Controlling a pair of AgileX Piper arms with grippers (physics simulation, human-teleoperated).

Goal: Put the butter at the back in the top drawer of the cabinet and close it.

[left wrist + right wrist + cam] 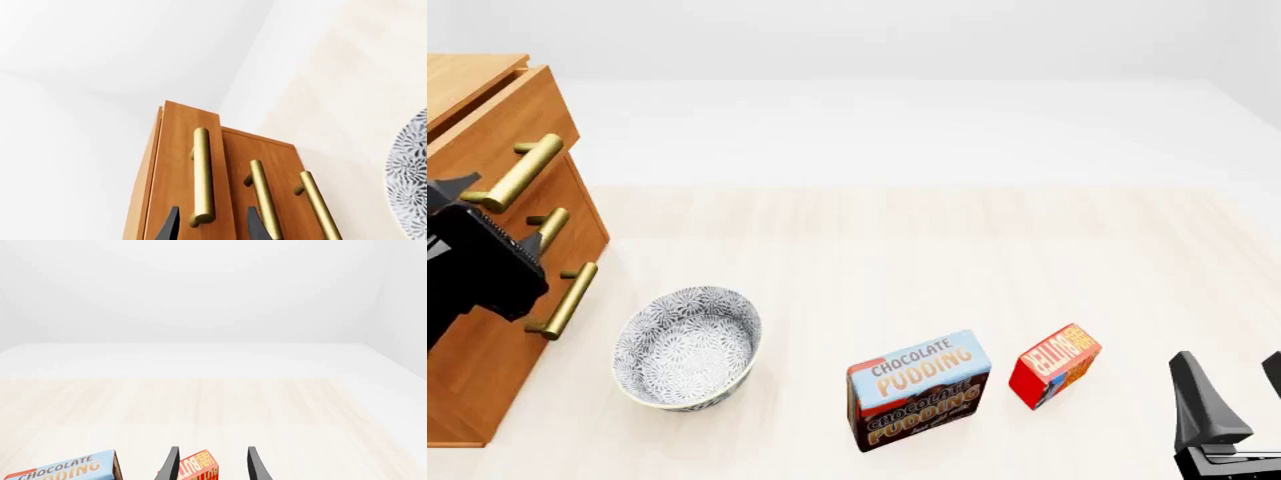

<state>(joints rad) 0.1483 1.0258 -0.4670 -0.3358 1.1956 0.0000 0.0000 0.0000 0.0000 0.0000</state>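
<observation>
- The cabinet (487, 200) stands at the table's left; its top drawer (494, 120) juts slightly out past the two below.
- The left gripper (210, 225), jaws apart, sits just before the top handle (202, 175), touching nothing.
- The butter (1054, 364) lies on the table right of the pudding box (918, 390), far from a patterned bowl (687, 347).
- The right gripper (212, 465) is spread wide and empty, with the butter just ahead of it.
</observation>
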